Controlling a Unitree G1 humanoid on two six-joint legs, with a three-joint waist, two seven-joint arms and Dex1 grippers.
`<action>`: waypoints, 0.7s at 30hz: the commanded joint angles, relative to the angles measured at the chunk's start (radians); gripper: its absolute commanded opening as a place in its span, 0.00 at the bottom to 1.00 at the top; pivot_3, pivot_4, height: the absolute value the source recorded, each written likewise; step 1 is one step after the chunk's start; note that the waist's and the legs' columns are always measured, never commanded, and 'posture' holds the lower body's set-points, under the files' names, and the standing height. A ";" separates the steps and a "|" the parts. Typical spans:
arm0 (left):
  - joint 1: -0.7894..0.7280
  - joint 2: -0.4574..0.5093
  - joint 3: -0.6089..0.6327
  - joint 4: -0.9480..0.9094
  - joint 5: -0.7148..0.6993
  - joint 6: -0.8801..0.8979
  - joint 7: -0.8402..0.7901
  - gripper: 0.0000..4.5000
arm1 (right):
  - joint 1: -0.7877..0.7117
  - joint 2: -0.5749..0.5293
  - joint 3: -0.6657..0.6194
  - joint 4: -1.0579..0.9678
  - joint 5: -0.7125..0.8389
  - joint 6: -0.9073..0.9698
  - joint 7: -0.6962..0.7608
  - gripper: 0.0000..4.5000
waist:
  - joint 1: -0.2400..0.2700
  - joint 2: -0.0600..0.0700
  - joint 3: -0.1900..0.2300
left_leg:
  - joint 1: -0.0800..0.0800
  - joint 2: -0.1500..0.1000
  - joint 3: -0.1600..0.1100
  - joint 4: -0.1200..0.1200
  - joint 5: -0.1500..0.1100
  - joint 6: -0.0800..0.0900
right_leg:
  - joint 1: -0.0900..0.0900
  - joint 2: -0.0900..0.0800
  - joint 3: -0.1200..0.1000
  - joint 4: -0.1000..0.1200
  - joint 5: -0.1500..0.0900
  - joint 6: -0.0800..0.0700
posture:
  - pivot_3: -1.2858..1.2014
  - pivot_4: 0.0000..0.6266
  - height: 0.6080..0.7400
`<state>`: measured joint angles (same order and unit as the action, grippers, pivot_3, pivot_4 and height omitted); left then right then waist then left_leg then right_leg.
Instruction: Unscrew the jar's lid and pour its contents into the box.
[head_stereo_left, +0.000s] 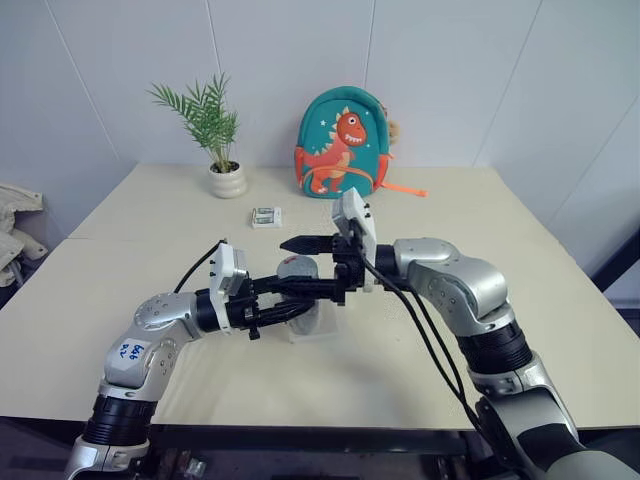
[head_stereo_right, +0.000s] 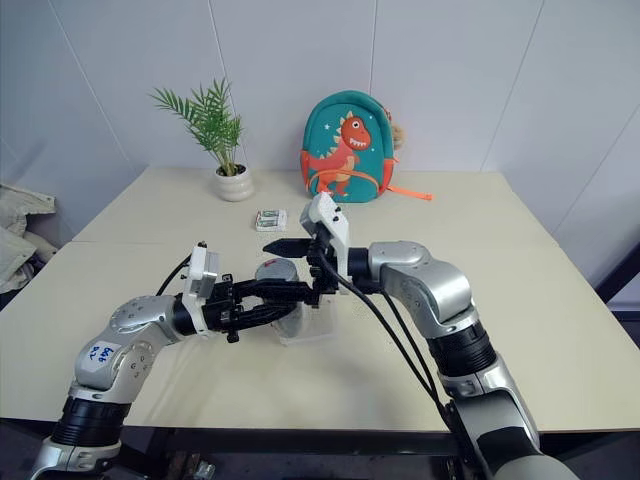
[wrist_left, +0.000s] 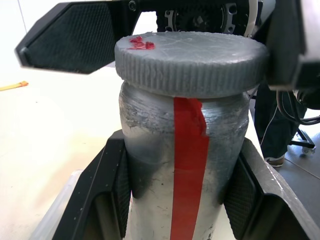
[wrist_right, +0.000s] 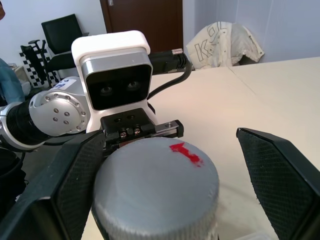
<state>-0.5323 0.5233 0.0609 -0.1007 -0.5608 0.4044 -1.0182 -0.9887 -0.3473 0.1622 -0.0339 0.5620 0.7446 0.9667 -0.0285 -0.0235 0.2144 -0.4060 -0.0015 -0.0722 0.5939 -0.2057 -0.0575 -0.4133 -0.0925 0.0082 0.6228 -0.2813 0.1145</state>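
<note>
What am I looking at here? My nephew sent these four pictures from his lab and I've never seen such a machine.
It's a two-armed robot at a table. Two pictures come from its head, two from cameras on its wrists. The left gripper is shut on a silvery jar with red tape, held above a clear box. The right gripper is open around the jar's lid, not yet clamped. Farther back stand a potted plant, a dinosaur backpack and a small packet.
</note>
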 joint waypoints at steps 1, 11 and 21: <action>-0.013 0.000 0.015 -0.020 -0.017 -0.012 -0.001 0.46 | 0.006 -0.017 -0.032 -0.041 0.030 0.002 0.024 0.98 | 0.000 0.000 0.000 | 0.000 0.000 0.000 0.000 0.000 0.000 | 0.000 0.000 0.000 0.000 0.000 0.000 | 0.52 0.24 1.00; -0.016 0.000 0.016 -0.017 -0.016 -0.014 0.000 0.46 | 0.023 -0.046 -0.038 -0.007 0.019 -0.012 0.049 0.98 | 0.000 0.000 0.000 | 0.000 0.000 0.000 0.000 0.000 0.000 | 0.000 0.000 0.000 0.000 0.000 0.000 | 0.52 0.24 1.00; -0.015 0.000 0.019 -0.015 -0.016 -0.016 0.004 0.46 | 0.023 -0.066 -0.056 0.036 0.012 -0.024 0.066 0.98 | 0.000 0.000 0.000 | 0.000 0.000 0.000 0.000 0.000 0.000 | 0.000 0.000 0.000 0.000 0.000 0.000 | 0.52 0.24 1.00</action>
<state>-0.5323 0.5230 0.0609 -0.0999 -0.5606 0.4044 -1.0102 -0.9635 -0.3934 0.1462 0.0046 0.5727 0.7401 1.0335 -0.0284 -0.0235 0.2144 -0.4060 -0.0015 -0.0722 0.5939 -0.2057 -0.0576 -0.4133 -0.0926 0.0082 0.6228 -0.2813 0.1145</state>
